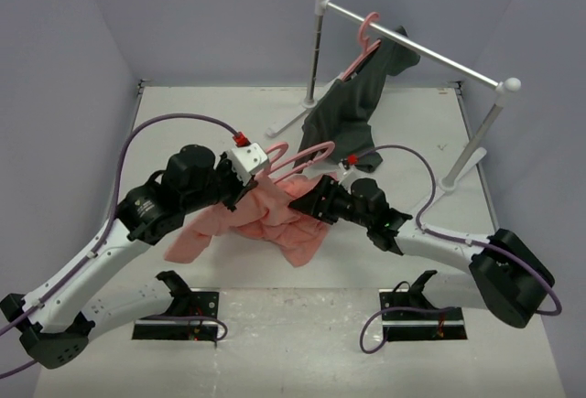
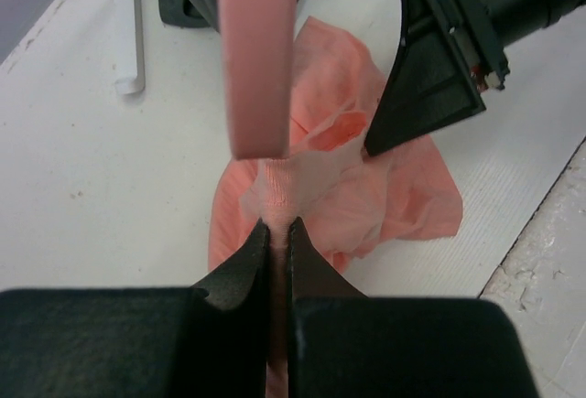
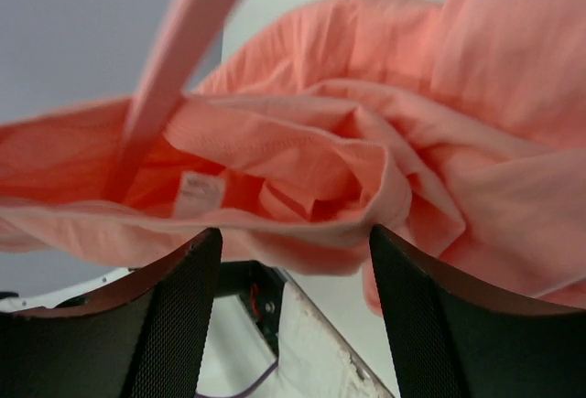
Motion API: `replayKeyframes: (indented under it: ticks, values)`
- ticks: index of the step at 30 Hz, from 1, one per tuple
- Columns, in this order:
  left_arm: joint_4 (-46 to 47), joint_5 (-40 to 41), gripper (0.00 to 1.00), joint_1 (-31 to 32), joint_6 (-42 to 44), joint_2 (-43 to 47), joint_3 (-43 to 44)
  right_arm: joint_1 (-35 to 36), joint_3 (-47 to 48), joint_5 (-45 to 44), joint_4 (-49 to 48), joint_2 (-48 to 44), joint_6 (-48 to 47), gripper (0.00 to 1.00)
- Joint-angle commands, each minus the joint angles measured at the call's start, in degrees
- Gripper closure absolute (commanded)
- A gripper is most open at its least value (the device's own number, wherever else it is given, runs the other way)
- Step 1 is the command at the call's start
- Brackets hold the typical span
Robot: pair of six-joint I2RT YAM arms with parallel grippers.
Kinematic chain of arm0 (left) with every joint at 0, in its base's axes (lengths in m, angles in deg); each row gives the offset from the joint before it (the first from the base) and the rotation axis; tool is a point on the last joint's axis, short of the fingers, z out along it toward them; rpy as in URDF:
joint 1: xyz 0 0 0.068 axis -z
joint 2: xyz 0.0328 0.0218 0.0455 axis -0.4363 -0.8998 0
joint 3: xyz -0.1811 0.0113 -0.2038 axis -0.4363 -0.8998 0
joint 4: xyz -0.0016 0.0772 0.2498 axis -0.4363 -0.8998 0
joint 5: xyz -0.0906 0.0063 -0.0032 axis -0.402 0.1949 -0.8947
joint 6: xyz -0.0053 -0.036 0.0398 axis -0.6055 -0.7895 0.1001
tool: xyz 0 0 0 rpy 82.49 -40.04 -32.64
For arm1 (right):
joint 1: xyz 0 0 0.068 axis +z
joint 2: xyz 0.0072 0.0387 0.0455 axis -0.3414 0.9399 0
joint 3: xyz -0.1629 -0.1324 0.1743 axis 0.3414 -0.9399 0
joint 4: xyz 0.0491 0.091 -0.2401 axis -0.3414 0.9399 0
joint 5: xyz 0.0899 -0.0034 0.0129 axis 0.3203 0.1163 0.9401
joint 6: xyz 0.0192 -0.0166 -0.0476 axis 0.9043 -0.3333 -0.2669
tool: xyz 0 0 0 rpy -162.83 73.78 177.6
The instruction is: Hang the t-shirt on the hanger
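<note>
The salmon-pink t-shirt (image 1: pixel 275 222) lies bunched on the table between my two grippers. The thin pink hanger (image 1: pixel 307 154) is beside my left gripper (image 1: pixel 249 183), which is shut on the t-shirt's cloth. One arm of the hanger reaches into the shirt's neck opening. In the left wrist view the hanger (image 2: pixel 259 50) runs straight ahead of the closed jaws (image 2: pixel 279 224) over the t-shirt (image 2: pixel 394 188). My right gripper (image 1: pixel 302 204) is open at the shirt's right edge. In the right wrist view its jaws (image 3: pixel 293 233) stand wide apart just under a fold of the t-shirt (image 3: pixel 366 142), with the hanger (image 3: pixel 179 50) entering the cloth.
A white clothes rack (image 1: pixel 412 46) stands at the back right. A dark grey garment (image 1: pixel 352 105) hangs from it on a twin pink hanger (image 1: pixel 366 37) and droops to the table. One rack foot (image 2: pixel 128 23) lies near the shirt's far side.
</note>
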Motion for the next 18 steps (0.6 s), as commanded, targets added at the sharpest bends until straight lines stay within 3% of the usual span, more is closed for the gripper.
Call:
replayKeyframes:
  ticks: [1, 8, 11, 18]
  values:
    - [6.14, -1.64, 1.0, -0.22, -1.55, 2.86, -0.05, 3.3, -0.34, -0.47, -7.71, 6.86, 3.48, 0.33]
    - [5.71, -1.8, 1.0, -0.22, -1.42, 3.7, 0.12, 3.22, 1.14, -0.66, -7.48, 7.86, 1.89, 0.37]
    - [4.96, -1.01, 1.0, -0.22, -1.1, 4.18, 0.11, 3.14, -0.08, -2.67, -6.04, 2.84, 0.93, 0.3]
    - [3.87, -1.78, 1.0, -0.22, -0.66, 5.33, -0.3, -0.31, -2.9, -8.05, 1.43, -6.33, 0.14, 0.29]
